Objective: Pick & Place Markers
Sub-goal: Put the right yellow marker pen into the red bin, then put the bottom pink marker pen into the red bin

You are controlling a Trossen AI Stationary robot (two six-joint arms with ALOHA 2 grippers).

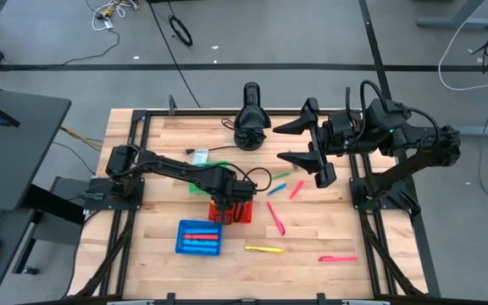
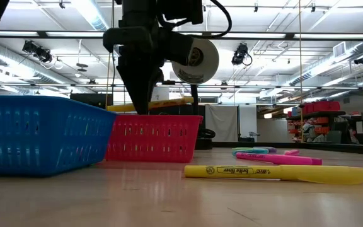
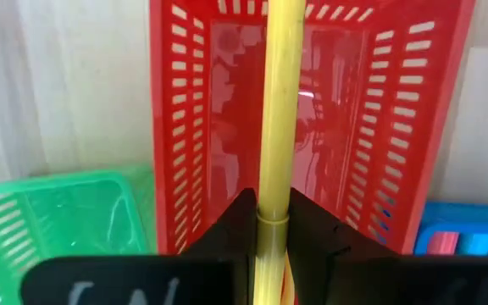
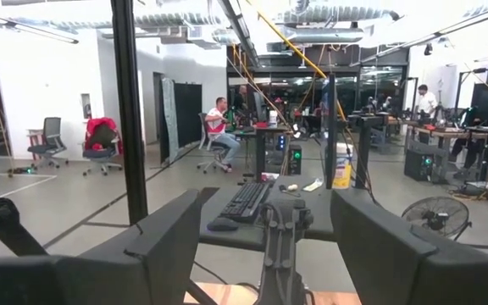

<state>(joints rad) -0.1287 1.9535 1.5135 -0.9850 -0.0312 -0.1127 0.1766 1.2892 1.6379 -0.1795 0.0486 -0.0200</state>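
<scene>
Yellow marker [image 3: 276,127] clamped between the closed fingers of the left gripper [image 3: 271,222], at centre frame in the left wrist view, lying lengthwise over the open red basket [image 3: 185,127], with the green basket [image 3: 66,212] at lower left and the blue basket [image 3: 464,237] at lower right. In the high view, loose markers scattered right of centre on the wooden table [image 1: 159,135]: a second yellow marker [image 1: 263,249], a pink marker [image 1: 338,258], a red marker [image 1: 275,218]. Right gripper [image 1: 305,142] raised at upper right of the high view, fingers spread wide, holding nothing.
</scene>
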